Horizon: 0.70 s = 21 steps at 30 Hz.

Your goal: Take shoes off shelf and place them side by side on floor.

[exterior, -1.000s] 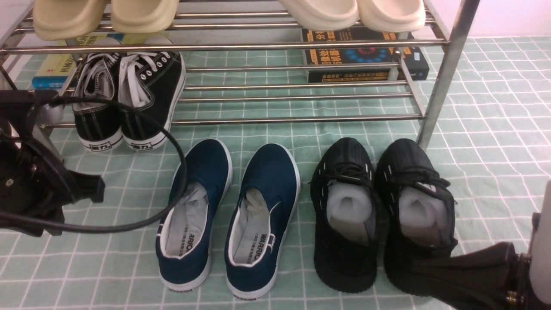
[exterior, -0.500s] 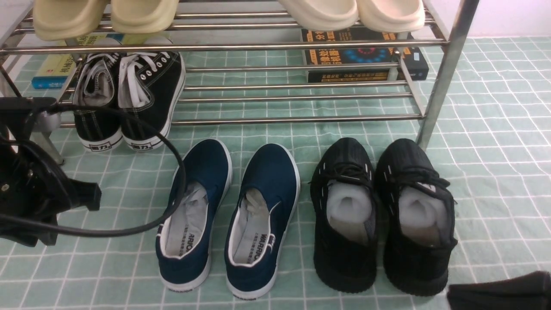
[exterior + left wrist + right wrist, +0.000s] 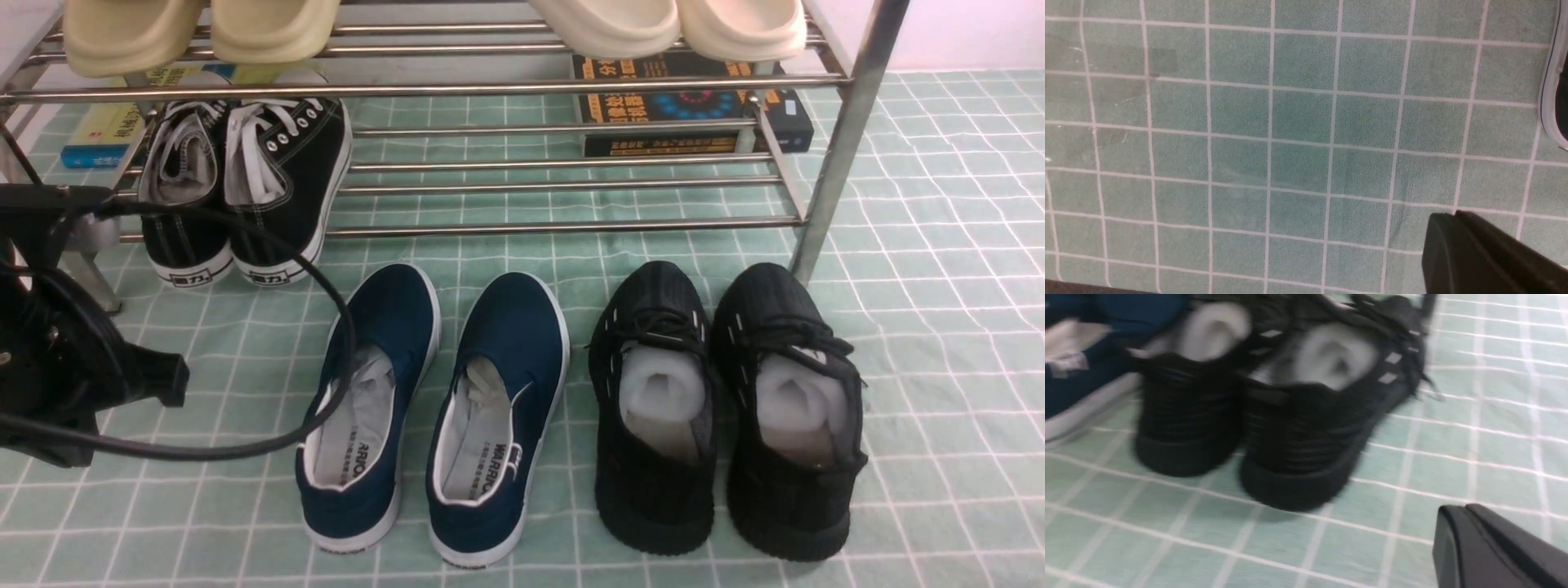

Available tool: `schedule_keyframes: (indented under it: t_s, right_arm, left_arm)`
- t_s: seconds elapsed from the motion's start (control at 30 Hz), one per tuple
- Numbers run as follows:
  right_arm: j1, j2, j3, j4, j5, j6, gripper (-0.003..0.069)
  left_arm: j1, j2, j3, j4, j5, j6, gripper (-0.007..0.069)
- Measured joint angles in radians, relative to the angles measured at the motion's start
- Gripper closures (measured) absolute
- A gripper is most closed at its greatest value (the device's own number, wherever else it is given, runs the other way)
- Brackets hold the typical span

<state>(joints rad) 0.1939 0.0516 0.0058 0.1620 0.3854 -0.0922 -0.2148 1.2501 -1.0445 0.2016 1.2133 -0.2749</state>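
Observation:
The two navy-blue shoes, the left one (image 3: 367, 408) and the right one (image 3: 500, 412), stand side by side on the mint-green gridded floor (image 3: 939, 327), toes toward the shelf (image 3: 571, 224). My left arm (image 3: 57, 384) hangs low to the left of them. In the left wrist view my left gripper (image 3: 1453, 215) is shut on nothing above bare floor (image 3: 1298, 122), with a white shoe sole (image 3: 1551, 102) at the frame's edge. My right gripper (image 3: 1461, 509) is shut and empty, near the heels of the black knit sneakers (image 3: 1290, 416). A navy shoe (image 3: 1081, 363) shows beside them.
The black knit sneakers (image 3: 718, 408) stand on the floor right of the navy pair. Black lace-up sneakers (image 3: 245, 188) sit on the shelf's lower tier, cream slippers (image 3: 669, 24) on the upper one. Books (image 3: 694, 114) lie behind. A shelf leg (image 3: 841, 147) stands at right.
My right arm has drawn back out of the front view at the lower right. My left arm has shifted a little to the left. The shoes have not moved.

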Motion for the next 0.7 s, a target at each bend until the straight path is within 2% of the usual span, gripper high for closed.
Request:
schedule_keyframes:
  t_s: [0.23, 0.37, 0.63, 0.7]
  right_arm:
    - [-0.105, -0.061, 0.008, -0.042, 0.004, 0.000, 0.0632]
    - [-0.163, -0.062, 0.008, -0.043, 0.005, 0.000, 0.0627]
    - [-0.172, -0.062, 0.008, -0.043, 0.005, 0.000, 0.0615]
    - [-0.172, -0.062, 0.008, -0.043, 0.005, 0.000, 0.0610]
  left_arm:
    - [0.000, -0.104, 0.000, 0.005, 0.000, 0.039, 0.0624]
    - [0.000, -0.245, 0.000, 0.027, 0.017, 0.041, 0.0624]
    - [0.000, -0.513, 0.007, 0.011, 0.020, 0.040, 0.0624]
    - [0.000, -0.655, 0.056, -0.022, -0.018, 0.040, 0.0624]
